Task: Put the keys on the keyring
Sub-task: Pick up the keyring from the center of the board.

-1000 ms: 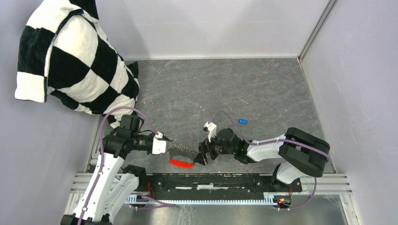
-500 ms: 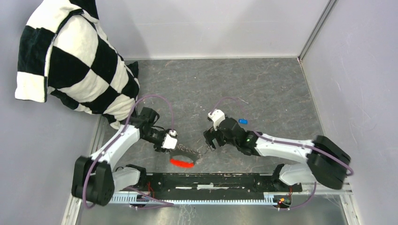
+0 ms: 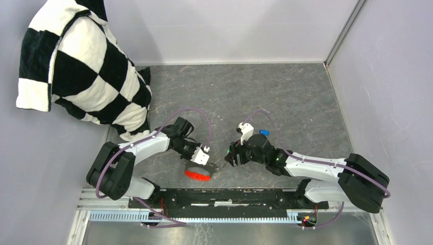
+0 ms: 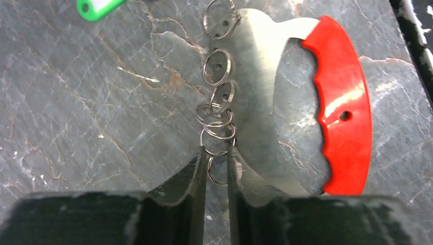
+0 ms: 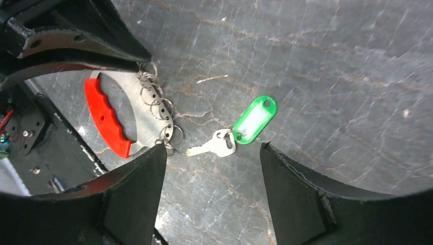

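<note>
The keyring (image 4: pixel 217 109) is a chain of small metal rings joined to a steel blade with a red tag (image 4: pixel 342 102), lying on the grey slab. My left gripper (image 4: pixel 217 153) has its jaws drawn in close on the chain's end ring. In the top view the left gripper (image 3: pixel 200 162) is just above the red tag (image 3: pixel 197 175). My right gripper (image 5: pixel 213 148) is open wide over the green key (image 5: pixel 254 120), whose metal blade points at the chain (image 5: pixel 159 109). The blue key (image 3: pixel 264 132) lies behind the right wrist.
A black-and-white checked cushion (image 3: pixel 76 66) leans in the back left corner. Grey walls close the slab on three sides. The black mounting rail (image 3: pixel 230 196) runs along the near edge, close to the red tag. The left gripper's body (image 5: pixel 76 46) fills the right wrist view's top left.
My left arm has swung right and reached to the keyring, its jaws narrowing around an end ring. My right gripper has drawn back from the chain to the green key.
</note>
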Controlling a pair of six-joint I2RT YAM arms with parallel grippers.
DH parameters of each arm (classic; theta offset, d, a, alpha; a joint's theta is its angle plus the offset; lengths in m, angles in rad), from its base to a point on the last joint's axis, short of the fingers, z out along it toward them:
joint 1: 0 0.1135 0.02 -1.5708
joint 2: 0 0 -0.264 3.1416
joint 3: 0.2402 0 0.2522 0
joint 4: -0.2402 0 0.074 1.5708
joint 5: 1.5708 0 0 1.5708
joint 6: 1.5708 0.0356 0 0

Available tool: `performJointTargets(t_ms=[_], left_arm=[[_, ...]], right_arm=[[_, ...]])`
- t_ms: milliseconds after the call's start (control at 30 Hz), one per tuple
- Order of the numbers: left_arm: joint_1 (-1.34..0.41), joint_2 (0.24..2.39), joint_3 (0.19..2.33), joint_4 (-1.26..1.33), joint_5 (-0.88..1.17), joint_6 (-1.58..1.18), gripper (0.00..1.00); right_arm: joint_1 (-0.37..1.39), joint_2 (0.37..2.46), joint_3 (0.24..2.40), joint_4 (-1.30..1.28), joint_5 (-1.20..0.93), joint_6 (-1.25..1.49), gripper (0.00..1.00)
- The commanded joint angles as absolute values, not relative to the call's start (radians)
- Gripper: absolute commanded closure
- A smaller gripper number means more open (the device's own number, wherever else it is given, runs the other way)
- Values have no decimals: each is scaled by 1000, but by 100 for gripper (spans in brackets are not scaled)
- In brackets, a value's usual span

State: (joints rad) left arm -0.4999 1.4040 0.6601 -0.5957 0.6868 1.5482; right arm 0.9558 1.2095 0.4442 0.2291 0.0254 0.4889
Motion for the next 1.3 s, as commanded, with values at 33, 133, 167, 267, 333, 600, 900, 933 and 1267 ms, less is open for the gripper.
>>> performJointTargets(t_ms=[33,133,167,267,333,600,900,933,1267], left_arm=[[-487,1391,601,-468,534,1370,86],[-454,1348,552,-463,486,1350,91],[-450,1330,544,-466,480,1345,92],[-446,1287,528,-488,486,1317,93],[-446,1261,524,-512,506,1319,93],[-447,1165,489,-581,524,1366,93],[-446,1092,471,-610,579,1369,93],[-446,1089,468,-611,575,1377,93],[-446,1074,483,-622,576,1389,93]], right_arm=[[1003,1218,470,288,23,631,27],[1061,1241,488,323,42,619,29],[1081,1263,508,328,44,608,29],[1115,1330,567,305,62,587,31],[1119,1354,585,292,86,590,33],[1116,1447,655,261,95,660,44],[1105,1562,735,206,129,624,51],[1105,1575,753,195,141,607,52],[1079,1638,825,134,176,395,50]])
